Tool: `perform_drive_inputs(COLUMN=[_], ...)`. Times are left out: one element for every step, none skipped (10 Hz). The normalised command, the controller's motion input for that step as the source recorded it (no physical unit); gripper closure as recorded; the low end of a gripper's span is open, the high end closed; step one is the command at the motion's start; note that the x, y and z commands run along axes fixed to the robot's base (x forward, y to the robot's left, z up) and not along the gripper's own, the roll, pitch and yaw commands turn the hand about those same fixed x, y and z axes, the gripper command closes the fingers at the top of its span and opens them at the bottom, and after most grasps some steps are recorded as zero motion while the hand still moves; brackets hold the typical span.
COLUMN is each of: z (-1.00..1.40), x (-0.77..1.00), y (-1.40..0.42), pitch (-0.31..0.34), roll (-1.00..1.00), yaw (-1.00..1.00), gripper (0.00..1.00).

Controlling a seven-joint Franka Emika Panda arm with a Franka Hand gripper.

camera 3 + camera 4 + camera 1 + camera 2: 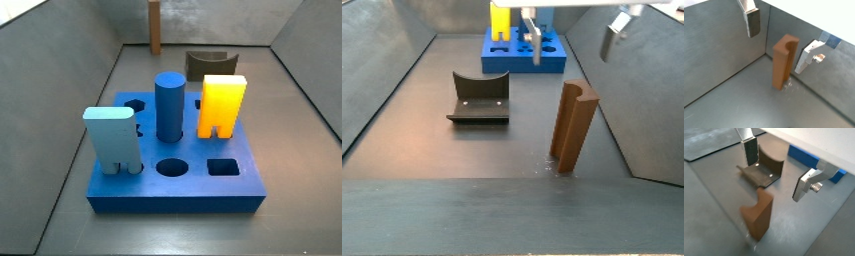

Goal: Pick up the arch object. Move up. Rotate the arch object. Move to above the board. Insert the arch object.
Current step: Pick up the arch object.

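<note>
Gripper (784,37) wide open, empty, hovering above arch object (784,61); arch object upright on table (724,55), far from board (181,180).

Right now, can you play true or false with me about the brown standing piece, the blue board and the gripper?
1. The tall flat orange-brown arch object stands upright on the grey floor. True.
2. The gripper is squeezing the arch object. False: its silver fingers are open and apart from it, holding nothing.
3. The thick square blue board holds a yellow notched block, a dark blue cylinder and a light blue block. True.
4. The arch object is already in the board. False: it stands off the board, on the floor.
5. The dark grey-brown scooped block sits on the board. False: it rests on the floor.
</note>
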Motion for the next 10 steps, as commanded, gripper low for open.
perform_drive_inputs(z=[-0.31,-0.48,-0.57,-0.65,-0.56,0.0,-0.22,-0.28,-0.13,0.0], x=[0.12,0.0,0.0,0.0,-0.06,0.0,0.0,-0.21,-0.1,0.0], y=[0.63,0.53,0.41,0.25,0.05,0.0,-0.02,-0.01,0.0,0.0], pitch=[-0.074,-0.144,-0.156,-0.21,-0.233,0.027,-0.021,-0.066,-0.023,0.0], roll=[-0.26,-0.19,-0.12,-0.06,-0.05,-0.02,0.0,0.0,-0.01,-0.01], yaw=[0.29,0.27,0.22,0.18,0.08,0.02,0.0,0.0,0.01,0.0], gripper=[0.0,0.0,0.0,0.0,0.0,0.0,0.0,0.0,0.0,0.0])
